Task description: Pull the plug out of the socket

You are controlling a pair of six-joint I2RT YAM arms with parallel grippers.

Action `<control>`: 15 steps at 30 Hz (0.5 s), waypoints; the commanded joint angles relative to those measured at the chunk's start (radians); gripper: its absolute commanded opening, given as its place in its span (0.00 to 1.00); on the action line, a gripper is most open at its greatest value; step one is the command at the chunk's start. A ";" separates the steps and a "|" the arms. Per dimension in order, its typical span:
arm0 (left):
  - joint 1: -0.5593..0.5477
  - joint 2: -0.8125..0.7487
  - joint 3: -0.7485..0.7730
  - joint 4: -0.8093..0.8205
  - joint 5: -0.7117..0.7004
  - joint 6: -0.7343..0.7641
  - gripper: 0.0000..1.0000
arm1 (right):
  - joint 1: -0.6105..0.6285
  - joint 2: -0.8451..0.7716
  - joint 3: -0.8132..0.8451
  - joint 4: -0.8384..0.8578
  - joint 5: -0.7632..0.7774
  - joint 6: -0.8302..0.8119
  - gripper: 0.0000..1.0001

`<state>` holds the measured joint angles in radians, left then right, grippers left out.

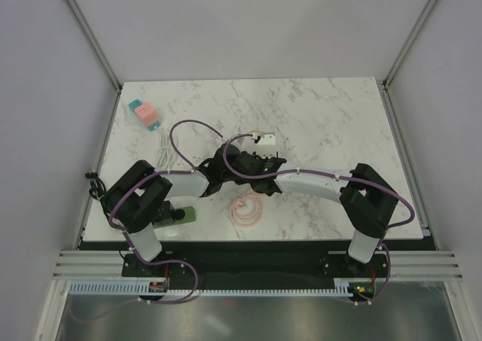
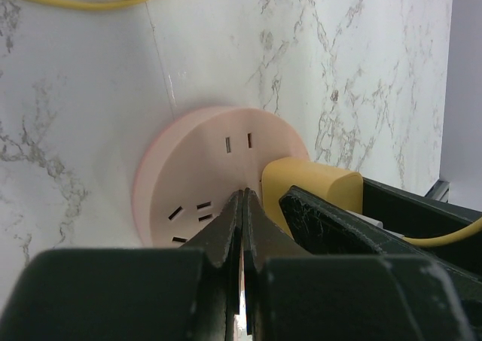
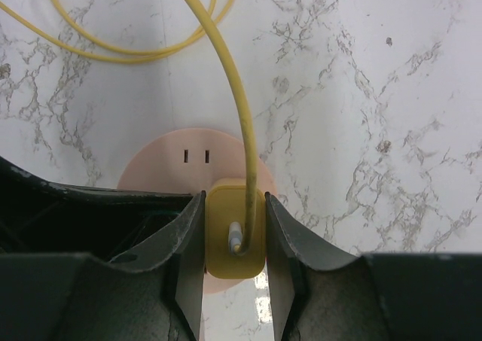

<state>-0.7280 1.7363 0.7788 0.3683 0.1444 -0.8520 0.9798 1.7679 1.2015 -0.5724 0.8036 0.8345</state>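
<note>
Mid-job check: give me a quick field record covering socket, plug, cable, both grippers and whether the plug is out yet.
socket: round pink plastic socket, lying flat on the white marble table
plug: yellow block plug, seated in the socket
cable: yellow cable, leaves the plug's back and loops on the table beyond
left gripper: shut, empty, tips at the socket face beside the plug
right gripper: clamped on the plug's two sides
task status: plug gripped, not yet pulled out

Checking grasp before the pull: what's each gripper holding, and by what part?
Right gripper fingers pinch the yellow plug by its two sides, on the pink socket. Left gripper is shut, holding nothing.
</note>
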 commanded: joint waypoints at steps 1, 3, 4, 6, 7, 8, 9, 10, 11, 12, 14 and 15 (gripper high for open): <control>-0.050 0.068 0.000 -0.175 -0.163 0.014 0.02 | 0.034 -0.080 0.081 0.115 0.036 -0.005 0.00; -0.050 0.074 0.004 -0.169 -0.155 0.018 0.02 | 0.033 -0.090 0.063 0.115 0.036 0.014 0.00; -0.051 0.075 0.005 -0.169 -0.155 0.021 0.02 | 0.033 -0.099 0.060 0.117 0.036 0.017 0.00; -0.051 0.077 0.008 -0.167 -0.154 0.019 0.02 | 0.033 -0.113 0.037 0.146 0.029 0.017 0.00; -0.051 0.077 0.008 -0.169 -0.152 0.022 0.02 | 0.031 -0.133 0.024 0.163 0.022 0.011 0.00; -0.051 0.075 0.005 -0.164 -0.149 0.024 0.02 | 0.027 -0.145 0.012 0.204 0.016 0.009 0.00; -0.051 0.074 0.004 -0.163 -0.149 0.024 0.02 | 0.025 -0.171 -0.009 0.221 0.011 0.008 0.00; -0.051 0.074 0.004 -0.161 -0.149 0.024 0.02 | 0.023 -0.183 -0.019 0.253 0.009 -0.003 0.00; -0.051 0.074 0.004 -0.161 -0.149 0.025 0.02 | 0.023 -0.194 -0.026 0.272 0.009 -0.015 0.00; -0.051 0.074 0.004 -0.161 -0.149 0.025 0.02 | 0.022 -0.206 -0.031 0.278 0.005 -0.020 0.00; -0.051 0.077 0.007 -0.161 -0.149 0.027 0.02 | 0.016 -0.214 -0.028 0.278 0.002 -0.034 0.00; -0.051 0.078 0.008 -0.161 -0.149 0.027 0.02 | 0.016 -0.222 -0.029 0.281 0.002 -0.037 0.00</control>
<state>-0.7704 1.7412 0.8021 0.3569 0.1051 -0.8520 0.9703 1.6794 1.1133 -0.5167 0.7944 0.8013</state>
